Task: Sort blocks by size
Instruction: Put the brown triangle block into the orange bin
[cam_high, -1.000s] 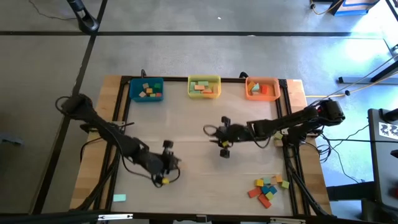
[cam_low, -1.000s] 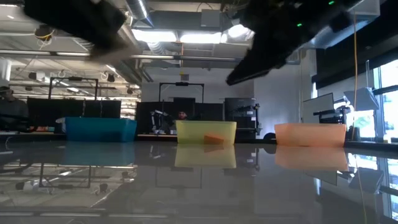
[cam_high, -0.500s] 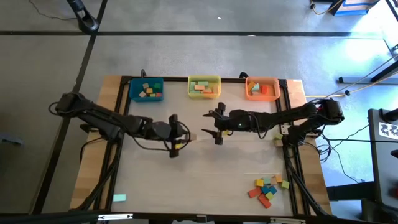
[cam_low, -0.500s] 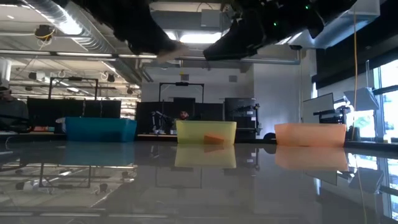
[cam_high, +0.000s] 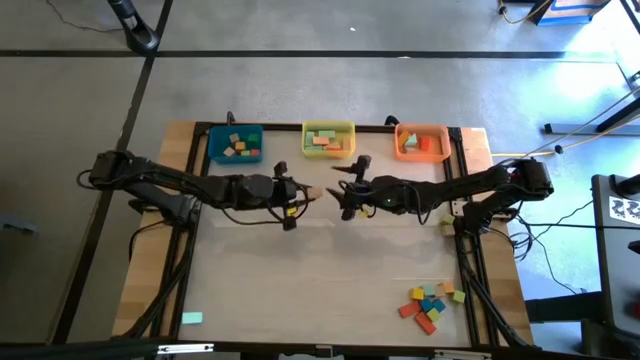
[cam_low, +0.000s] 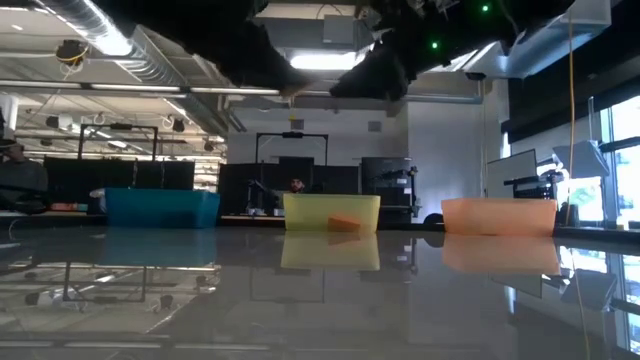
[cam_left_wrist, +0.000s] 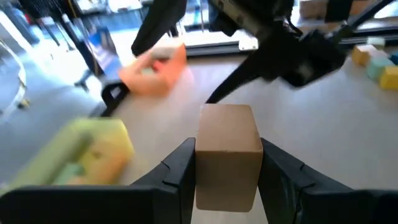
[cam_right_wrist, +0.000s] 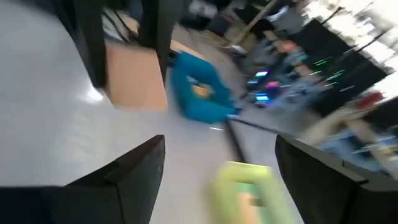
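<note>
My left gripper (cam_high: 302, 195) is above the middle of the table, shut on a tan block (cam_left_wrist: 227, 146) that juts out past its fingertips toward the table's right. My right gripper (cam_high: 340, 194) faces it from the right, a short way off, open and holding nothing (cam_right_wrist: 219, 149). In the right wrist view the tan block (cam_right_wrist: 137, 78) shows ahead between the left arm's fingers. More blocks (cam_high: 430, 303) lie in a heap near the front right corner, and one teal block (cam_high: 191, 318) lies at the front left. My left gripper pinches the tan block by two opposite sides (cam_left_wrist: 202, 168) between its two fingers (cam_left_wrist: 177, 171). The fingers lie about level and point toward the table's right. The block is lifted clear of the table, and its free end sticks out beyond the fingertips.
Three bins stand along the far edge: blue (cam_high: 236, 145), yellow (cam_high: 328, 140) and orange (cam_high: 421, 143), each with blocks inside. A dark frame runs round the table. The middle of the tabletop (cam_high: 330, 270) is bare.
My left gripper has carried the tan block from the near left-centre of the table up, toward the far edge and the right. My right gripper has moved toward the far edge and a little left, ending up facing the block.
</note>
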